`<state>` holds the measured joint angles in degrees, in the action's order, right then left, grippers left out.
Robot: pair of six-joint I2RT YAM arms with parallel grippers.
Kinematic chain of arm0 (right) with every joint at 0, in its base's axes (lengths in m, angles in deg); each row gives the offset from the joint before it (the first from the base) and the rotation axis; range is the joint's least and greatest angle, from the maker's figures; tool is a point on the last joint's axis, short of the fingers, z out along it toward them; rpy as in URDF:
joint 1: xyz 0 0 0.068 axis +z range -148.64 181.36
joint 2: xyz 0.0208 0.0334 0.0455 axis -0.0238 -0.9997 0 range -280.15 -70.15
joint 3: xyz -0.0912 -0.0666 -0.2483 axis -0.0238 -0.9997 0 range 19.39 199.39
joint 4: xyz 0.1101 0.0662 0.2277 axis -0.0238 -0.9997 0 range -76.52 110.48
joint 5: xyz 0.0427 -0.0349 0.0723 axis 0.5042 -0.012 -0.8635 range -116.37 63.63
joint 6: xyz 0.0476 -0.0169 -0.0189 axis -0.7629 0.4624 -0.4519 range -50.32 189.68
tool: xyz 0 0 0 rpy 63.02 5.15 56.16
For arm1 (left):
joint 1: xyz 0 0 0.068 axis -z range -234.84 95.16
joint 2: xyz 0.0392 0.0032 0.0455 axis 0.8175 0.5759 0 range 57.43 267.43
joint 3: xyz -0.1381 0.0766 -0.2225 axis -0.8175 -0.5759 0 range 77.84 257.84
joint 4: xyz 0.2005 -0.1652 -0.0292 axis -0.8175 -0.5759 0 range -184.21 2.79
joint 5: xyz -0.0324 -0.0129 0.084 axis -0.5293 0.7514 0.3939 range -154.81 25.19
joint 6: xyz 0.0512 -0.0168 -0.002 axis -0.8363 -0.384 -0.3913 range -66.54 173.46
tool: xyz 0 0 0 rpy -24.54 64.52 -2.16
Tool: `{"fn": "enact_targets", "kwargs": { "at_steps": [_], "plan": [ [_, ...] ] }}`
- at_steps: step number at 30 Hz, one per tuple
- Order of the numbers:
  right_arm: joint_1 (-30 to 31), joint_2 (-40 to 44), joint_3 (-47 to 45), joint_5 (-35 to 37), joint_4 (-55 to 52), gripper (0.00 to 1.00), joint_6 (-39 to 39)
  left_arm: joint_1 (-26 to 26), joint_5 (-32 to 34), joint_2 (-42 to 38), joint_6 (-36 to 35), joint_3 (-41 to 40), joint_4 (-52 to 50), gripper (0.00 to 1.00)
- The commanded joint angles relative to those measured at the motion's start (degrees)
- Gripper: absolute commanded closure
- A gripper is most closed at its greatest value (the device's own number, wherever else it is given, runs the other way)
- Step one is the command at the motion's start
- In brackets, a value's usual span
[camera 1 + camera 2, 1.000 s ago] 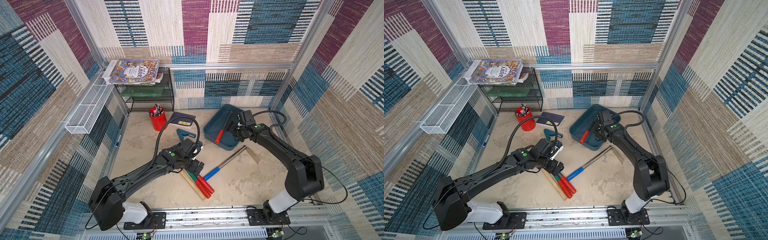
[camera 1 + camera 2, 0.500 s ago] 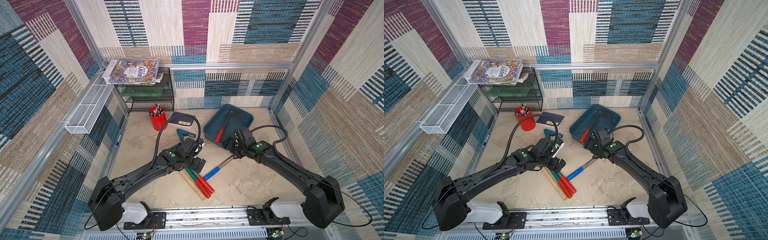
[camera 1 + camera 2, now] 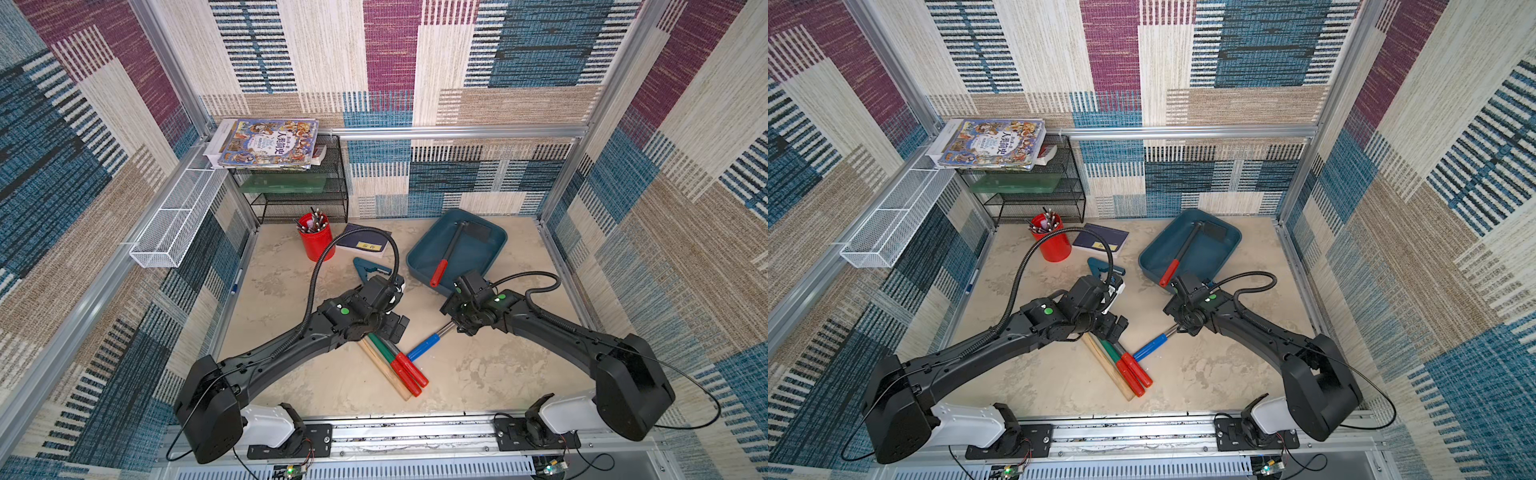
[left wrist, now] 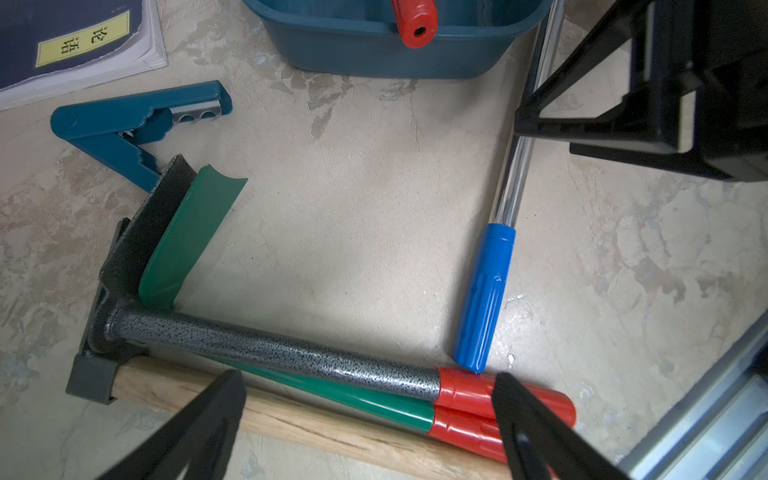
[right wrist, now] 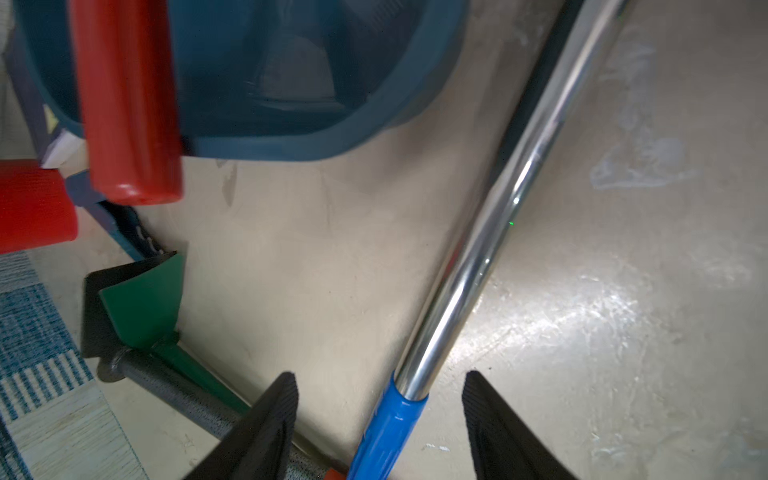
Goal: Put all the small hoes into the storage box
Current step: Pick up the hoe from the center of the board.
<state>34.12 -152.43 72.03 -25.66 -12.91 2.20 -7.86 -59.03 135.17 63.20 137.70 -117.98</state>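
Two black robot arms reached over a pale, stone-patterned surface (image 3: 498, 374). At its back right sat the storage box (image 3: 465, 259), a shallow teal plastic tray with rounded corners. Inside it lay a red-gripped hoe (image 3: 449, 249) with a dark shaft and a flat rectangular blade. Its long axis ran diagonally, and the grip poked over the near rim toward the right arm, the nearer one. Judged by shape, this was the small hoe, already stowed.

Just in front of the box, the right pincer (image 5: 378, 376) hung low, its ribbed black jaws spread either side of a blue-gripped tool (image 4: 484, 291). It did not touch the tool's glossy chrome shaft, which ran diagonally toward the box. The tool's head was hidden under the arm, so its kind could not be told.

The left pincer (image 4: 365, 376), also spread and empty, hovered over a bundle of hand tools (image 3: 395, 365): wooden, green and speckled grey.
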Motion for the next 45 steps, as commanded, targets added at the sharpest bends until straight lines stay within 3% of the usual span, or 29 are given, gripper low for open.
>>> {"fn": "enact_targets", "kwargs": {
  "at_steps": [1,19,39,45],
  "plan": [
    [0.2,-2.3,2.0,1.9,-3.5,0.32,-3.1,0.0,0.6,-0.2,1.4,-0.2,-0.4,0.04],
    [-1.2,-7.8,1.9,0.2,-2.3,0.36,-3.4,0.0,1.1,0.0,1.1,-0.4,-1.6,0.04],
    [-2.2,-16.5,6.2,-0.7,-3.3,0.47,-1.5,0.0,1.8,-0.3,0.5,-1.6,-1.8,0.05],
    [-2.4,-17.9,6.2,-1.8,-3.4,0.62,-1.3,0.0,2.3,-0.8,0.5,-2.1,-1.9,0.04]
  ]
}}
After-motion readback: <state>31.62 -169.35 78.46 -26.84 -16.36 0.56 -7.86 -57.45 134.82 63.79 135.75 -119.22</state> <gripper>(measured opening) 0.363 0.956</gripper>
